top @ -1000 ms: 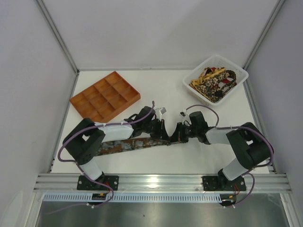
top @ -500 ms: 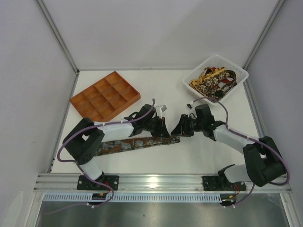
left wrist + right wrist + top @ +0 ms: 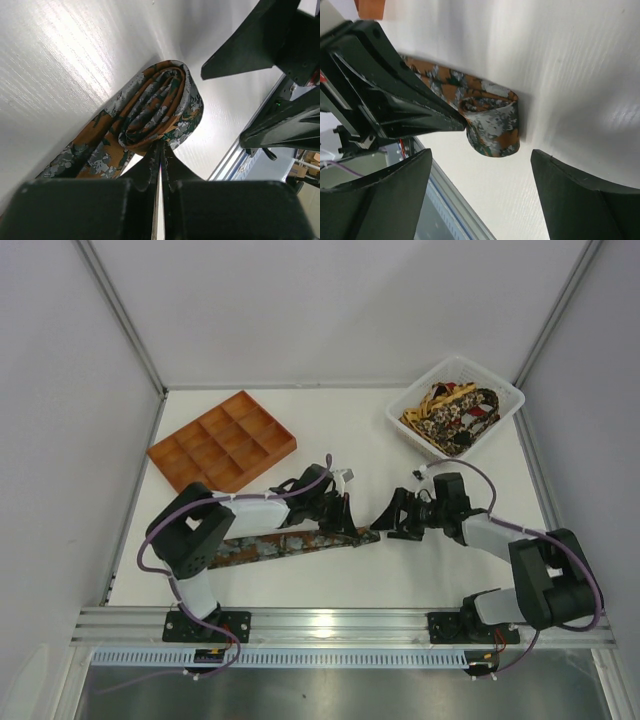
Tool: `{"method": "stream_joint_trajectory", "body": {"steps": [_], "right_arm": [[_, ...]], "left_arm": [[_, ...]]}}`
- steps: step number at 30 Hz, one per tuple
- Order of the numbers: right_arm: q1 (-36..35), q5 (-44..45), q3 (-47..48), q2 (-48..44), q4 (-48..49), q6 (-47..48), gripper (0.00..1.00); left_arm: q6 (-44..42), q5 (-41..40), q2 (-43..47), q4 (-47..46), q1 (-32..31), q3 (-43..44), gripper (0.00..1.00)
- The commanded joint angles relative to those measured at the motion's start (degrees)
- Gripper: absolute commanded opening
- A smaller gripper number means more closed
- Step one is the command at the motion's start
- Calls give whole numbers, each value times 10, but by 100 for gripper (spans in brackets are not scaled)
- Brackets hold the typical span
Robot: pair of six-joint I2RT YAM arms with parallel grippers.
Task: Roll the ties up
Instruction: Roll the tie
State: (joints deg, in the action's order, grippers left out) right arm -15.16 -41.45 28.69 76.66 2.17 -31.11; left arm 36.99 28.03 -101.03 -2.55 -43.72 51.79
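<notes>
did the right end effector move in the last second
yes, the right end effector has pulled back rightward, away from the orange tray, and opened off the rolled end of the tie

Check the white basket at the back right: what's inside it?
The white basket holds a heap of patterned ties in yellow, black and rust, tangled together. Their number and the basket's floor cannot be seen, because the top layers cover both.

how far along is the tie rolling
Done: one end of the tie is wound into a small roll. In hand: the left end effector is shut at the edge of that roll; the right end effector is open beside it. Left: the remaining length lies flat, and more ties wait in the basket.
</notes>
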Motion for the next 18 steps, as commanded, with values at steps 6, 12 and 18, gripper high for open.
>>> {"method": "stream_joint_trajectory", "body": {"steps": [6, 12, 18], "right_arm": [[1, -83, -21, 81, 129, 18, 75], [0, -92, -4, 135, 152, 21, 72], [3, -59, 57, 161, 93, 57, 71]], "left_arm": [[-11, 2, -17, -26, 14, -1, 5], [-17, 4, -18, -30, 28, -6, 5], [-17, 10, -21, -36, 29, -7, 5]]}}
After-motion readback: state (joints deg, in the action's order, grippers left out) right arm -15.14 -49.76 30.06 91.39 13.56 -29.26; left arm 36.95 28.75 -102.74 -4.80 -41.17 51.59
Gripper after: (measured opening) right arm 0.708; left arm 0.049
